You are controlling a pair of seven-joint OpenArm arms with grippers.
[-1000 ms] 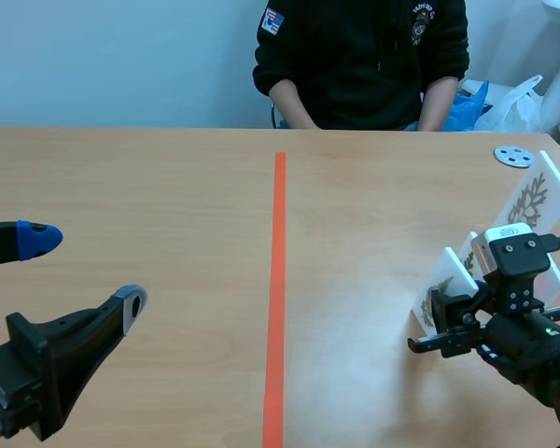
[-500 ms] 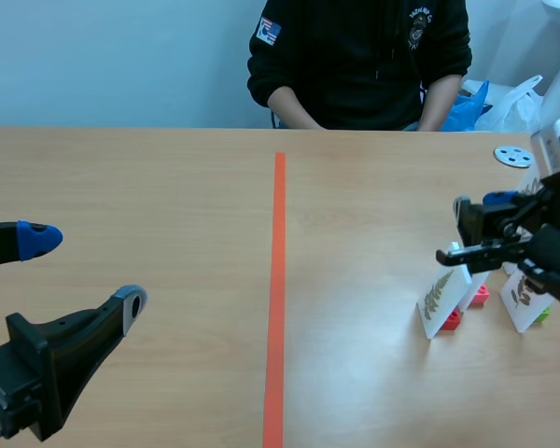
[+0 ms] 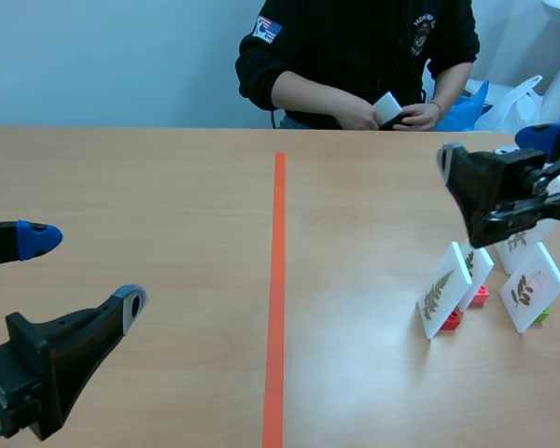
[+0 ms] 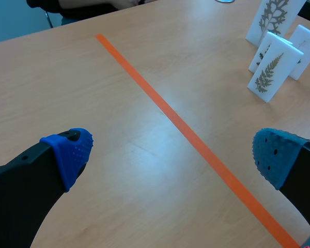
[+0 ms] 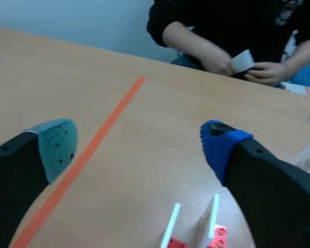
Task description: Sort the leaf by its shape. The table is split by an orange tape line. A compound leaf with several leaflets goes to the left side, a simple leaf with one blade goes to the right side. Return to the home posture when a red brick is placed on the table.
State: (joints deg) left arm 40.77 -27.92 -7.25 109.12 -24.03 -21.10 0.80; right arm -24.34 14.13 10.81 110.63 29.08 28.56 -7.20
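— Quick count, what have I got on the table?
— I see four white leaf cards standing: fern card (image 3: 441,301), small card (image 3: 477,269), slanted card (image 3: 532,297), back card (image 3: 515,254).
— Bases?
— Three showing: first red base (image 3: 451,320), second red base (image 3: 483,296), one green base (image 3: 541,316).
— Tape?
— One orange tape line (image 3: 278,280).
— My grippers?
— Two: left gripper (image 3: 84,271), right gripper (image 3: 493,149).
— Across the table?
— One person (image 3: 355,47), two hands: one hand (image 3: 359,114), other hand (image 3: 418,116). One held card (image 3: 387,107) between them. Five cards in all, as far as I can count.
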